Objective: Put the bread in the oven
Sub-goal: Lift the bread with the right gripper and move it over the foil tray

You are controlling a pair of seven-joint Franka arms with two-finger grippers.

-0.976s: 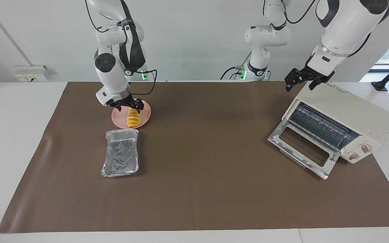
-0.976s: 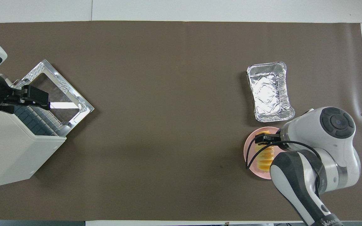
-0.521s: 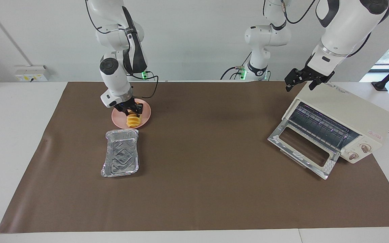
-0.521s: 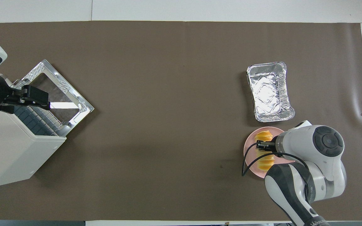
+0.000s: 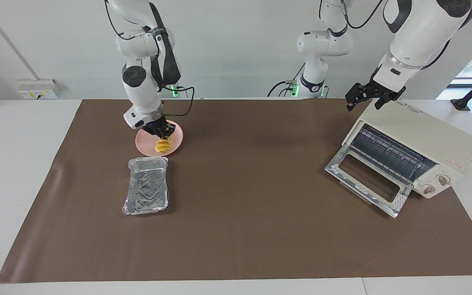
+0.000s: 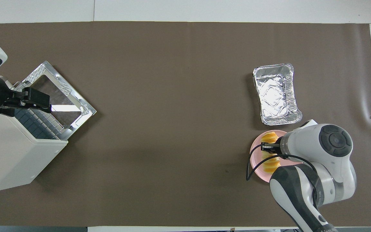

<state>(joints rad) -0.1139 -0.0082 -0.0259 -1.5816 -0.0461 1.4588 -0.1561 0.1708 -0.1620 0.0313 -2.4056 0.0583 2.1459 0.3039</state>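
Note:
The bread [image 5: 162, 146] [image 6: 270, 138], a golden ridged loaf, lies on a pink plate [image 5: 178, 141] [image 6: 254, 153] toward the right arm's end of the table. My right gripper [image 5: 160, 133] [image 6: 268, 148] is down on the loaf's middle, its fingers shut on it; the arm hides part of the loaf from above. The cream-white oven [image 5: 418, 137] [image 6: 8, 154] stands at the left arm's end with its glass door [image 5: 367, 180] [image 6: 60, 93] dropped open and the wire rack showing. My left gripper [image 5: 365, 99] [image 6: 34, 98] waits open over the oven's top edge.
A silver foil tray [image 5: 146, 186] [image 6: 276, 93] lies beside the plate, farther from the robots. A brown mat [image 5: 252, 172] covers the table between the plate and the oven. A third robot base stands at the table's robot end.
The right gripper's fingers have closed on the loaf's middle. The left arm has not moved.

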